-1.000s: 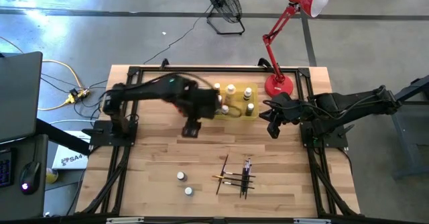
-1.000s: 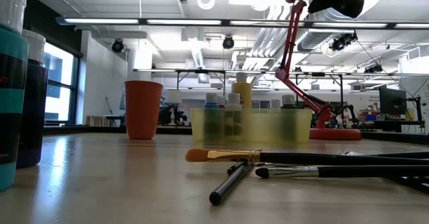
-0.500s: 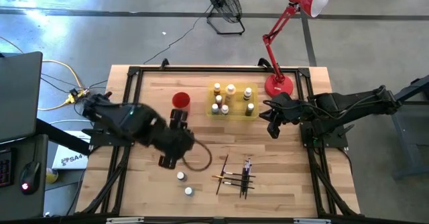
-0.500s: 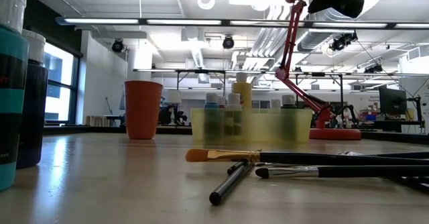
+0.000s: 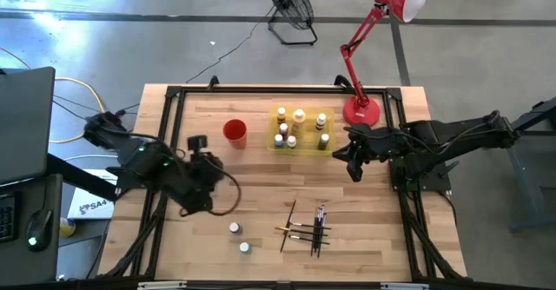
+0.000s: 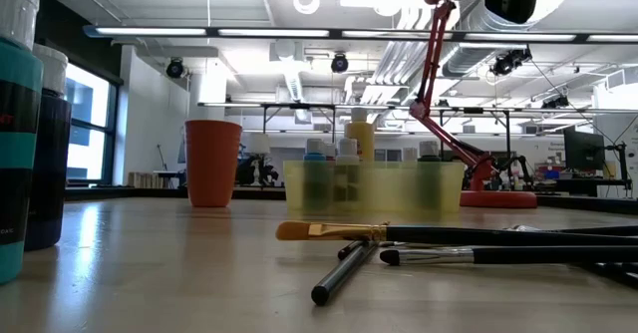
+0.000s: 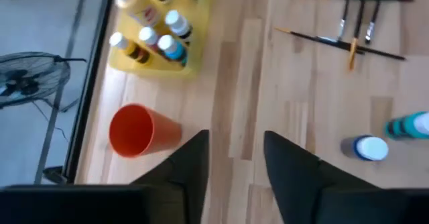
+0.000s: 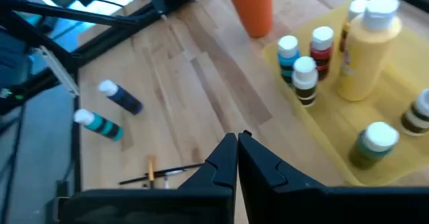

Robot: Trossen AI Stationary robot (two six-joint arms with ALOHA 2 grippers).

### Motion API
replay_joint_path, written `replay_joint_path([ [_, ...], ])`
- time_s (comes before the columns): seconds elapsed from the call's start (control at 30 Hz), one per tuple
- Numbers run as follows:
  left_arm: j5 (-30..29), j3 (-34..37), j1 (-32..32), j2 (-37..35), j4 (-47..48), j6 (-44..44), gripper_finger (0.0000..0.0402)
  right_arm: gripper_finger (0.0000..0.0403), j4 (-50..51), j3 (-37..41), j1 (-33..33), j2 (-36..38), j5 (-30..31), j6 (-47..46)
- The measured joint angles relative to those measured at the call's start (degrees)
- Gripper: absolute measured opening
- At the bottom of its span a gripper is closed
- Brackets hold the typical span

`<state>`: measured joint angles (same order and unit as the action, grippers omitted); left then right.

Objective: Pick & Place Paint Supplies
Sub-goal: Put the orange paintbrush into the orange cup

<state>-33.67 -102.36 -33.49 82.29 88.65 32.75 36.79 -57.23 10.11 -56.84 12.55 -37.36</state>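
Observation:
Two loose paint bottles (image 5: 239, 237) lie near the table's near edge, a dark one (image 8: 120, 97) and a teal one (image 8: 98, 125). Several dark-handled brushes (image 5: 305, 225) lie in a loose heap to their right. Several more bottles stand in the yellow tray (image 5: 301, 129) at the far middle. My left gripper (image 5: 201, 151) hovers open over the table's left part, left of the red cup (image 5: 234, 131), holding nothing. My right gripper (image 5: 351, 163) hangs shut and empty right of the tray.
A red desk lamp (image 5: 360, 109) stands on the far right corner, close behind my right gripper. The black frame rails (image 5: 165, 151) run along the table's sides. Bare wood lies between the tray and the brushes.
My left arm has swung away from the tray, first toward the near side, then back toward the table's left edge, uncovering the red cup. The bottles, brushes and tray have kept their places.

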Motion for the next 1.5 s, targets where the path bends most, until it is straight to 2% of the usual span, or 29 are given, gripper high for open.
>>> replay_joint_path([
  [0.27, -7.2, 12.9, -4.2, -8.2, -6.3, 6.5, 0.0072, 0.0005, -10.3, 0.0, 0.0, -7.3, -8.5, 0.1],
  [0.57, -9.5, 23.6, -7.6, -18.6, -6.9, 15.7, 0.0019, 0.0003, -15.3, 0.0, 2.3, -16.6, -7.0, 2.5],
  [0.77, -9.5, 29.4, -9.0, -24.3, -12.7, 14.2, 0.0003, 0.0003, -18.4, 0.0, 4.2, -21.0, -8.7, 4.3],
  [0.97, -9.6, 32.4, -8.9, -26.6, -13.3, 14.0, 0.0001, 0.0003, -19.8, 0.0, 4.1, -25.6, -16.8, -2.6],
  [1.2, -12.4, 32.8, -8.9, -26.7, -13.9, 14.0, 0.0001, 0.0003, -21.1, 0.0, 4.2, -32.0, -18.5, -8.9],
  [1.4, -12.6, 32.8, -8.9, -26.7, -14.0, 14.0, 0.0001, 0.0003, -22.2, 0.0, 4.6, -34.8, -31.4, -5.7],
  [1.5, -13.0, 32.8, -8.9, -26.7, -14.3, 14.0, 0.0001, 0.0003, -23.3, 0.0, 5.3, -35.2, -35.2, -4.5],
])
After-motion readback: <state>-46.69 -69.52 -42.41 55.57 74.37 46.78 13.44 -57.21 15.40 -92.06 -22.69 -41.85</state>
